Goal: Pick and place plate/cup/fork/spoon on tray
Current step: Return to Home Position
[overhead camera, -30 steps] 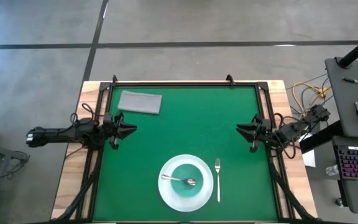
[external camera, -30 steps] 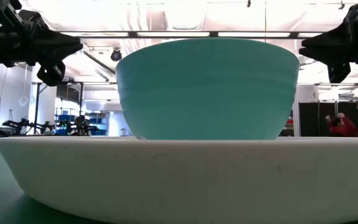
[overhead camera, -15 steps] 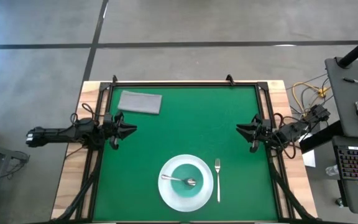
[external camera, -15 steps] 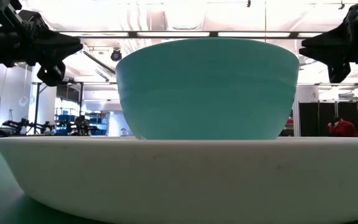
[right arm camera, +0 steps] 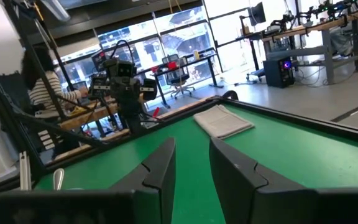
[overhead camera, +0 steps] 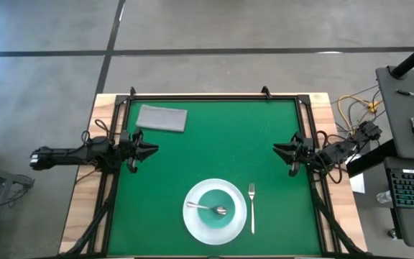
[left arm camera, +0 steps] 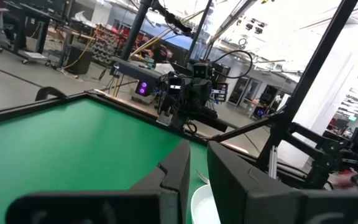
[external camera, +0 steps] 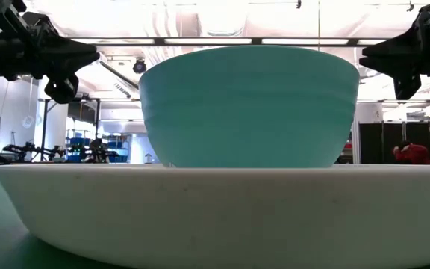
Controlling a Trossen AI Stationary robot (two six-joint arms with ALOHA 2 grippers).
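Left claw (overhead camera: 154,150) and right claw (overhead camera: 276,149) hover empty, fingers slightly apart, at opposite edges of the table (overhead camera: 221,144). The spoon (overhead camera: 205,208) lies in the cup (overhead camera: 225,198) on the plate (overhead camera: 191,224), fork (overhead camera: 251,207) just beside; I judge any jolt could tip the jutting spoon out

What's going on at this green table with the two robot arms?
Nothing is being handled right now. The left gripper and right gripper hover off to either side, jaws empty. The spoon lies in the teal cup, which sits on the white plate; the fork lies beside the plate.
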